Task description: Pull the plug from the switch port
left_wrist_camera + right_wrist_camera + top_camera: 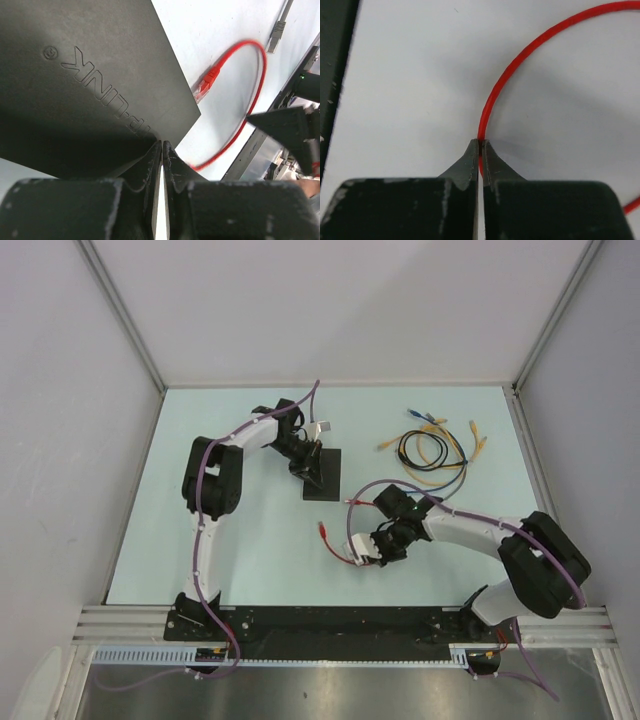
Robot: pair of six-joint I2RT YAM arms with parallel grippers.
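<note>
On the left, the left fingers (158, 152) are closed to a hairline slit, with the tips set against the near edge of the switch (90, 90). Nothing is seen between them, so a hold-down rather than a grip is judged. Switch: flat matte-black box with brand lettering embossed on the lid, laid flat on the pale worktop (240, 550), left of centre. It is taken to be rigid and light, so sliding on the smooth surface is to be expected unless it is pinned. Plug (207, 82): red boot with a clear tip, lying on the worktop near the switch's edge but apart from it, seated in no socket that can be seen. The pull is judged done or all but done. The clear tip and latch tab should be treated as brittle. The boot is the place to be gripped, not the cord, since a pull there loads the crimp. Red cable (495, 95): thin, limp, curled in a loop, likely to spring rather than push. The right fingers (476, 152) are shut fully on that cable, well back from the plug. Far right: a loose bundle of spare cables (435, 445), well apart, not involved.
</note>
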